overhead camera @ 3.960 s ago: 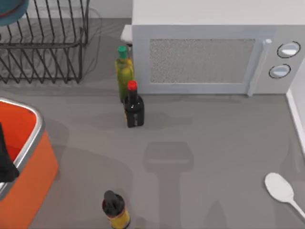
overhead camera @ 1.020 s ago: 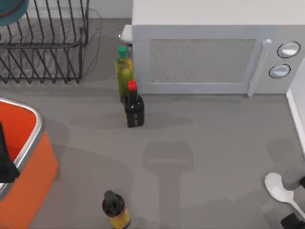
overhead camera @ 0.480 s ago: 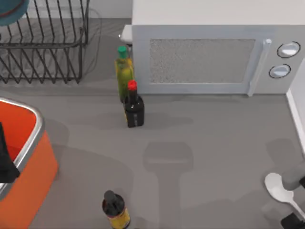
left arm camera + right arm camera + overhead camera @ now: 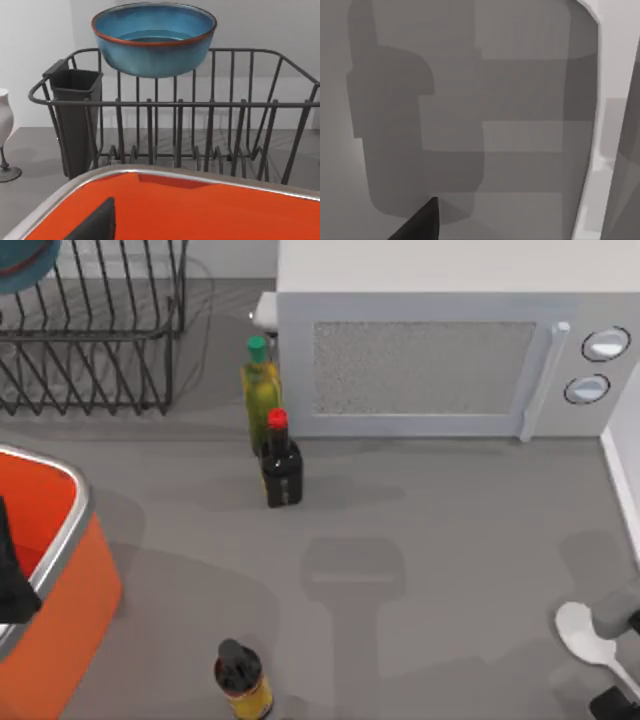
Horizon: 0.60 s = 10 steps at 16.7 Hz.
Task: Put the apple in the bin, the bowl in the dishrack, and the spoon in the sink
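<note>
Jaws of the right gripper point(image 4: 612, 662), seemingly spread, straddle the white spoon point(image 4: 590, 632); they should close squarely across its handle.

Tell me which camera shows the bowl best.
The left wrist view: the bowl appears whole, sitting on top of the dishrack. The top view catches just a sliver of it at the upper left corner.

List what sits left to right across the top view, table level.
bin → yellow-label bottle → red-cap bottle → spoon → right gripper
</note>
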Each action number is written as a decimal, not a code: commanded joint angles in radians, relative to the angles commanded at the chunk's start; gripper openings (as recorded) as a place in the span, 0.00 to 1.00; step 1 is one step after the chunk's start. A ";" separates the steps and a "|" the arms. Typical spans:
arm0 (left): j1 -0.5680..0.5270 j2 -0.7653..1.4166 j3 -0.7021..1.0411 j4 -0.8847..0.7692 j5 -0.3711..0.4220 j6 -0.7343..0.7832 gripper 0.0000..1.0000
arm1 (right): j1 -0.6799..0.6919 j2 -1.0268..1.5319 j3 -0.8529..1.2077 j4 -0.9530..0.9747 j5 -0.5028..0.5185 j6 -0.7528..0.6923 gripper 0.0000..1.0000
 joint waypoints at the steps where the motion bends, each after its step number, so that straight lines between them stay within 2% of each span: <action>1: 0.000 0.000 0.000 0.000 0.000 0.000 1.00 | 0.000 0.000 0.000 0.000 0.000 0.000 0.00; 2: 0.000 0.000 0.000 0.000 0.000 0.000 1.00 | 0.000 0.000 0.000 0.000 0.000 0.000 0.00; 3: 0.000 0.000 0.000 0.000 0.000 0.000 1.00 | -0.004 -0.074 0.052 -0.100 -0.006 -0.002 0.00; 7: 0.000 0.000 0.000 0.000 0.000 0.000 1.00 | -0.003 -0.097 0.112 -0.174 -0.006 -0.005 0.00; 10: 0.000 0.000 0.000 0.000 0.000 0.000 1.00 | -0.006 -0.146 0.207 -0.338 -0.006 -0.007 0.00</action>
